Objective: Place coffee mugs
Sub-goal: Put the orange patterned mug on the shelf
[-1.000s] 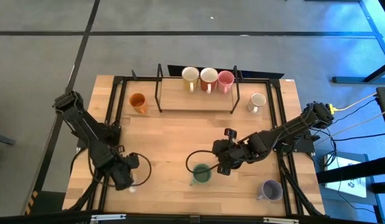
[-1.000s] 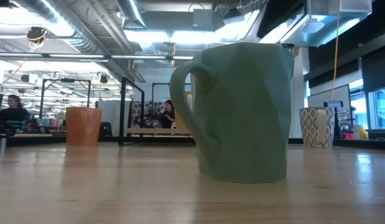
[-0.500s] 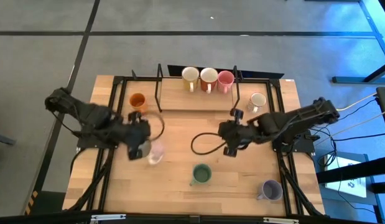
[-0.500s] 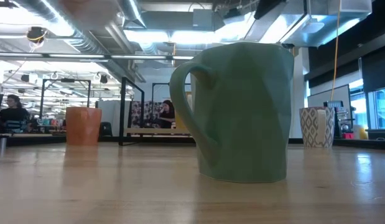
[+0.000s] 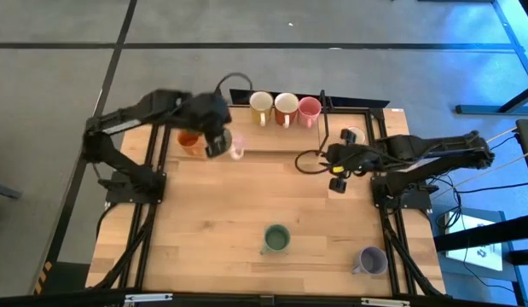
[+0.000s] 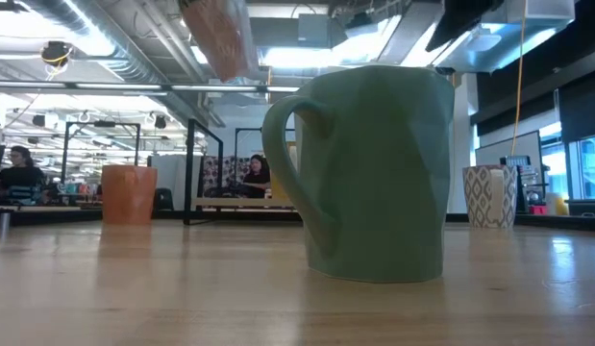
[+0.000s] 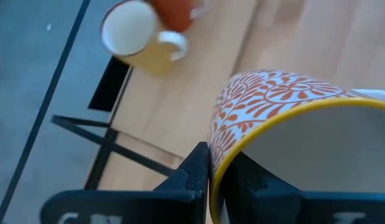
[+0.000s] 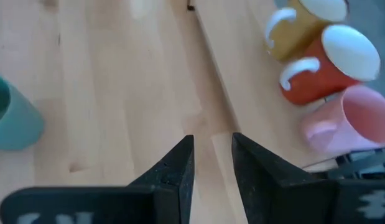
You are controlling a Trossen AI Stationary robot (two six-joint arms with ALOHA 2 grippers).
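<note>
My left gripper (image 5: 219,136) is up in the air over the far left of the table, beside the orange mug (image 5: 189,141), and is shut on a white mug with an orange-red pattern (image 7: 273,99). That mug shows blurred at the top of the low view (image 6: 217,38). My right gripper (image 5: 336,170) hangs open and empty over the right middle of the table, near a grey-patterned white mug (image 5: 353,137). The green mug (image 5: 276,239) stands on its base in the near middle. A cream mug (image 5: 261,104), a red-orange mug (image 5: 286,107) and a pink mug (image 5: 309,109) stand on the shelf. My left gripper holds the patterned mug by its yellow rim (image 7: 226,155). One finger (image 7: 195,168) lies against the outside wall and the other is inside the mug. The mug is lifted clear of the table.
A raised wooden shelf (image 5: 268,138) with a black frame runs along the far edge. The lavender mug (image 5: 370,258) stands at the near right corner. Black rails run along the table's left and right sides. Bare wood lies between the shelf and the green mug.
My left gripper has risen and swung from the near left corner toward the far edge, carrying the patterned mug up to the shelf's left end. My right gripper has drawn back from the green mug toward the far right. The green mug has stayed put.
</note>
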